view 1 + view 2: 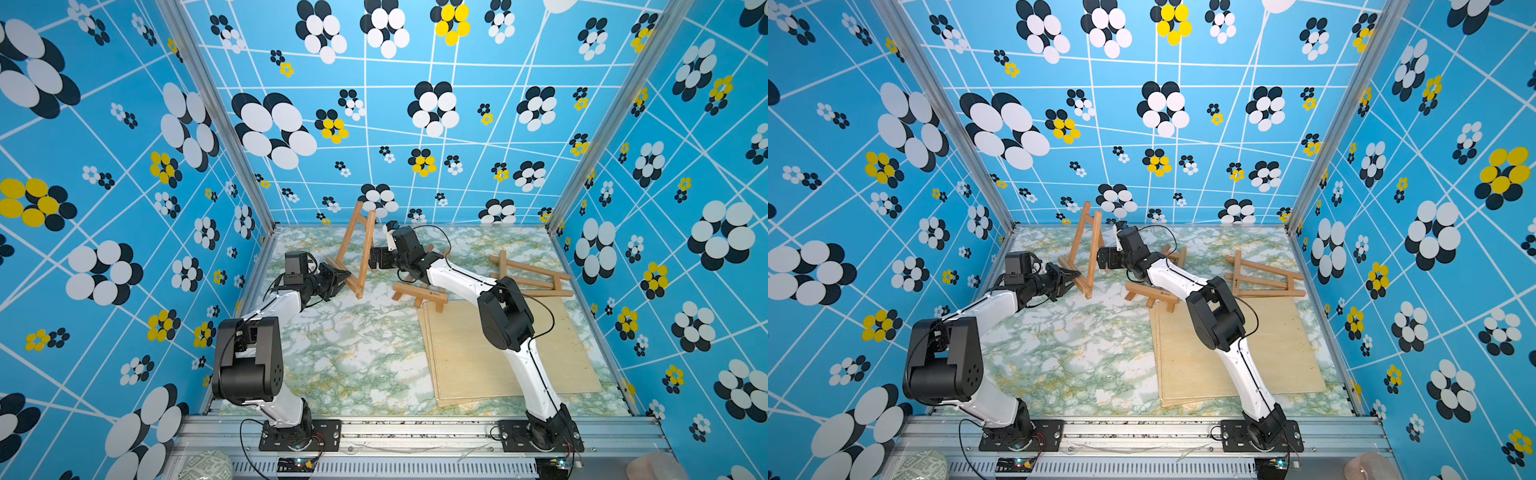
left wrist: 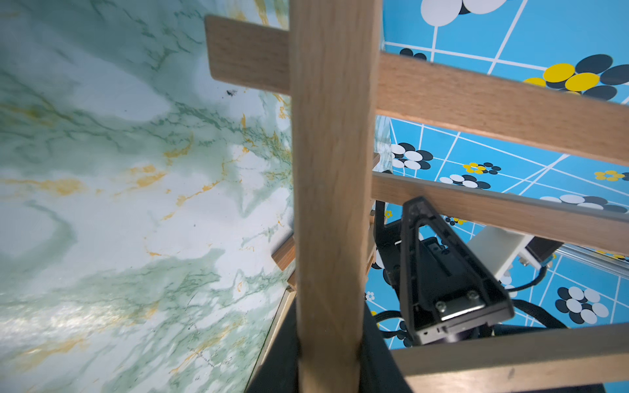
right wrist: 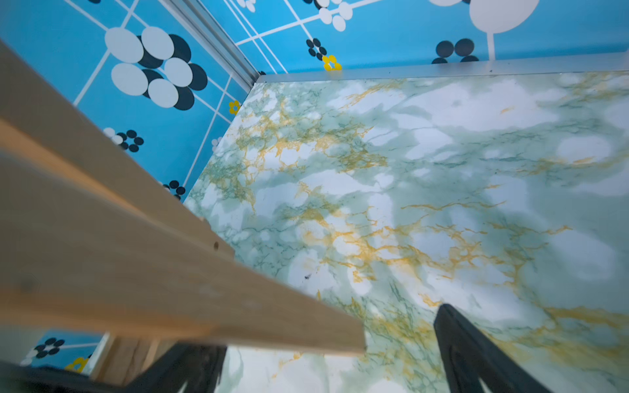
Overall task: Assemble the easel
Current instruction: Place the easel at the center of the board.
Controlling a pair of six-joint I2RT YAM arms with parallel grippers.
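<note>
A light wooden easel (image 1: 368,241) (image 1: 1094,245) is held tilted over the marble table, its top toward the back wall. My left gripper (image 1: 347,279) (image 1: 1073,276) is shut on its lower part. In the left wrist view the jaws (image 2: 328,354) clamp the lower crossbar (image 2: 332,170), with the long legs running off to the side. My right gripper (image 1: 372,258) (image 1: 1102,257) hovers open right beside one of the easel's legs. In the right wrist view its fingers (image 3: 476,357) stand wide apart, and the end of an easel bar (image 3: 136,265) crosses in front of one of them.
A second wooden easel (image 1: 528,276) (image 1: 1262,276) lies flat at the back right. A short wooden frame piece (image 1: 419,293) (image 1: 1152,293) lies under the right forearm. Thin plywood boards (image 1: 498,353) (image 1: 1237,353) are stacked at the front right. Patterned walls enclose the table.
</note>
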